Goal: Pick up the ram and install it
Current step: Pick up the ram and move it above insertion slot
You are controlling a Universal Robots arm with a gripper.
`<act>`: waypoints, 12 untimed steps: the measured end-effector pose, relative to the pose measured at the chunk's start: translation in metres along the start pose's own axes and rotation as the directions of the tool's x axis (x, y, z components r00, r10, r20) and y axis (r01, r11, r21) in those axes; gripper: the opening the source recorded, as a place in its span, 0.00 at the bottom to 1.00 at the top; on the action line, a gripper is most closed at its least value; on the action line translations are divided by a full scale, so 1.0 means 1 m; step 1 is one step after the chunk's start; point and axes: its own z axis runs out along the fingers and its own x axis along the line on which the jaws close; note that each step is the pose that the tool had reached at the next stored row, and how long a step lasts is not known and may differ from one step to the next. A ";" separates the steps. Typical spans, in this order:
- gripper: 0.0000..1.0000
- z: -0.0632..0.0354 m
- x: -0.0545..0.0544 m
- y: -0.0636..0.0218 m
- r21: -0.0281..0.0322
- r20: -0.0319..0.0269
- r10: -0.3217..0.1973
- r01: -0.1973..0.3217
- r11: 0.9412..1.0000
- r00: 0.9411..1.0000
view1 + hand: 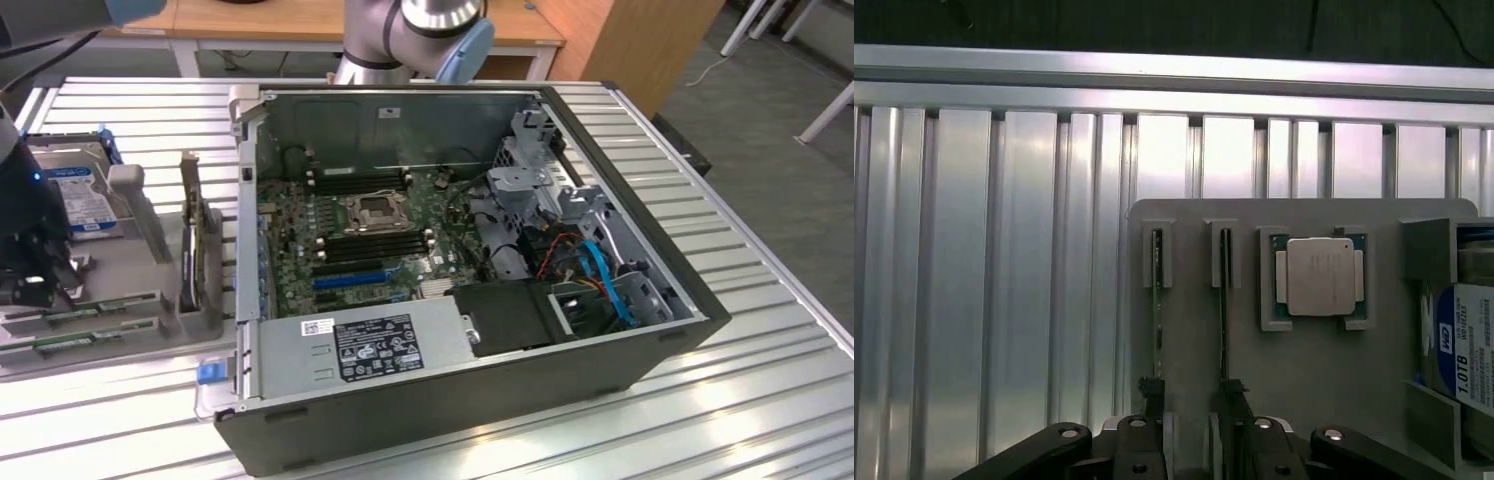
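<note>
The gripper [1190, 395] hangs above a grey tray [1304, 380] with its fingers [1150, 392] spread apart and nothing clamped between them. Two ram modules stand on edge in the tray's slots. The first ram stick [1157, 300] runs straight out from one fingertip, and the second ram stick [1225, 300] runs out from the other, parallel to it. A bare strip of tray lies between them, under the gap in the gripper. Whether either fingertip touches a stick cannot be told. Just beyond the second stick, further out to that side of the gripper, a processor [1319, 275] lies flat in its own recess. Past the processor is a hard drive [1466, 350] with a blue label. The tray rests on a slatted metal table [1004, 300]. In the exterior view an upright expansion card [195, 235] stands at the tray's edge. Beyond the card is the open computer case [534, 400], well away from the gripper, with its motherboard [374, 215] exposed.
</note>
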 end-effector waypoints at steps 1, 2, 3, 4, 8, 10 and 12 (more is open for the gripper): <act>0.36 0.0018 0.000 -0.0001 0.000 0.000 0.000 0.000 1.000 1.000; 0.36 0.0037 0.000 -0.0001 0.000 0.000 0.000 0.000 1.000 1.000; 0.36 0.0046 0.000 -0.0002 0.000 -0.001 0.000 0.000 1.000 1.000; 0.36 0.0045 0.000 -0.0002 0.000 -0.001 0.000 0.000 1.000 1.000; 0.36 0.0046 0.006 -0.0001 0.000 -0.001 0.000 0.000 1.000 1.000; 0.36 0.0046 0.012 -0.0001 0.000 -0.001 0.000 0.000 1.000 1.000; 0.36 0.0047 0.015 -0.0001 0.000 -0.001 0.000 0.000 1.000 1.000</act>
